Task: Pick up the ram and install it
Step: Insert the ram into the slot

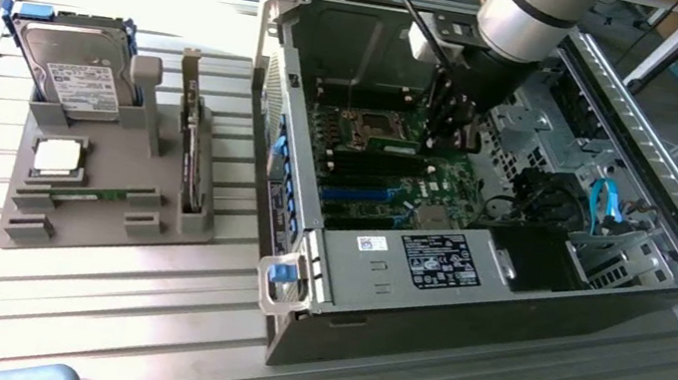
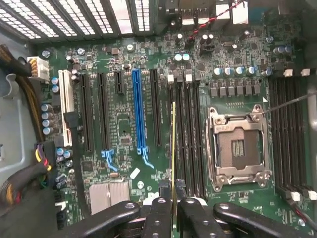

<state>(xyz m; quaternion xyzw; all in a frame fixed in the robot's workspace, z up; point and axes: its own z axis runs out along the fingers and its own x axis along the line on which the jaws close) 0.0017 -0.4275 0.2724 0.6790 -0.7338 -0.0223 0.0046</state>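
The gripper is clamped on the ram, which shows edge-on as a thin green stick pinched between the two black fingers. It hangs over the motherboard inside the open computer case, along the bank of black memory slots just beside the empty processor socket. It seems lined up with the slot farthest from the socket, though I cannot tell whether its lower edge touches it.
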